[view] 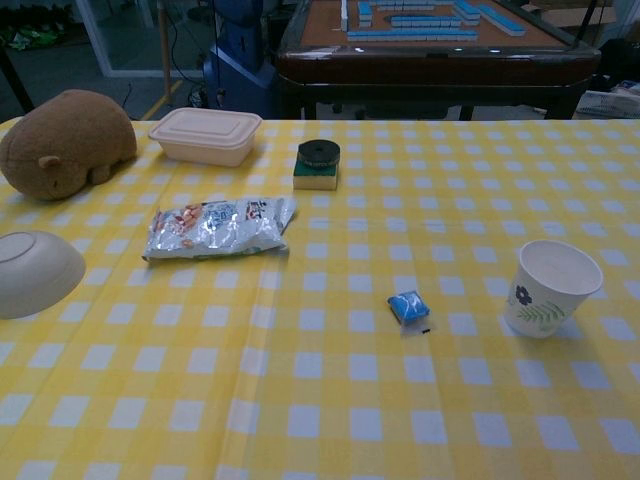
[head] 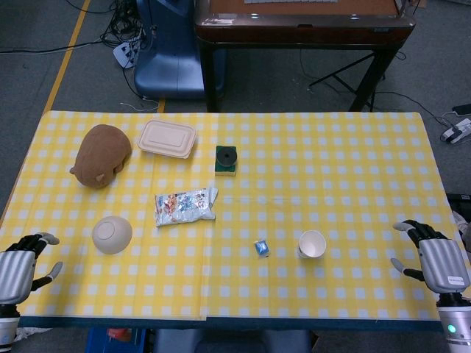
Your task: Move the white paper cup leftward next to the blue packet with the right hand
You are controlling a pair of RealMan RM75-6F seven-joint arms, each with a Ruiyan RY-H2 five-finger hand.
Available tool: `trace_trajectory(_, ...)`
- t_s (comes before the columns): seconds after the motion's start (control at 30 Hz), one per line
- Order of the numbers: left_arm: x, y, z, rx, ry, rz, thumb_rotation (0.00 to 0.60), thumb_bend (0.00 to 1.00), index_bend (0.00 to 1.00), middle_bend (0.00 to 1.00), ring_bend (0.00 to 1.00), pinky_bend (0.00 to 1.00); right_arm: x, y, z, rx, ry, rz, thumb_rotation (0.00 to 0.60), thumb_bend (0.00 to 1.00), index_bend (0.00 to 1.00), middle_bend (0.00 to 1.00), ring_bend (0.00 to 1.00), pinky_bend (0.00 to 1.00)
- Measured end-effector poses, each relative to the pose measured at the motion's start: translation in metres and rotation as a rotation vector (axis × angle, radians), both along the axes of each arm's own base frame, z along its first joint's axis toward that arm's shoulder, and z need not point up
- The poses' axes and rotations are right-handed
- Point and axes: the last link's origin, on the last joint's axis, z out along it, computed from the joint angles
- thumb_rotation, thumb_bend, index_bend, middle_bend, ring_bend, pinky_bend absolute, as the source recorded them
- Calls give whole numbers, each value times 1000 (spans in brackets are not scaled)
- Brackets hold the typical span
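Note:
The white paper cup (head: 312, 243) (view: 550, 287) stands upright on the yellow checked table (head: 338, 176), with a flower print on its side. The small blue packet (head: 261, 248) (view: 409, 307) lies to the cup's left, a short gap apart. My right hand (head: 433, 257) hovers at the table's right front edge, well right of the cup, fingers apart and holding nothing. My left hand (head: 22, 266) sits at the left front corner, also empty with fingers apart. Neither hand shows in the chest view.
A silver snack bag (head: 185, 207) (view: 218, 227), an overturned beige bowl (head: 112, 234) (view: 30, 272), a brown plush toy (head: 101, 154) (view: 64, 141), a lidded beige food box (head: 167, 138) (view: 205, 134) and a green block with a black disc on top (head: 227, 160) (view: 318, 164) lie further left and back.

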Motion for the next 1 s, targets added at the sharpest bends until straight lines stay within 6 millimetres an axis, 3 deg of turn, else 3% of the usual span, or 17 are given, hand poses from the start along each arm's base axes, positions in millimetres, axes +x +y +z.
trace_trajectory(0.23, 0, 2, -3, -14, 12, 19, 600, 268, 484, 342, 328, 496, -2, -1, 0, 17, -5, -13, 600, 13, 300, 299, 292, 482)
trace_trajectory(0.37, 1, 2, -3, -17, 11, 18, 600, 269, 483, 343, 329, 496, 0, -2, 0, 23, -15, 1, 600, 19, 300, 367, 320, 515)
trace_trajectory(0.5, 1, 1, -1, -11, -2, 17, 600, 269, 481, 343, 331, 496, 3, -3, -3, 24, -9, 18, 600, 15, 299, 532, 514, 718)
trace_trajectory(0.57, 2, 0, 1, -8, -9, 15, 600, 269, 479, 343, 331, 496, 3, -4, -5, 32, -6, 17, 600, 4, 300, 669, 665, 825)
trace_trajectory(0.67, 3, -1, 3, -5, -17, 7, 600, 269, 476, 343, 331, 496, 5, -8, -9, 55, -1, 11, 600, 0, 294, 848, 828, 930)
trace_trajectory(0.77, 4, -2, 4, -2, -24, 0, 600, 269, 474, 345, 331, 496, 12, -15, -13, 98, 19, 18, 600, 0, 269, 965, 940, 994)
trace_trajectory(1.0, 6, -5, 8, 7, -39, -9, 600, 269, 470, 347, 331, 496, 41, -29, -21, 187, 113, 55, 600, 0, 251, 1000, 1000, 1000)
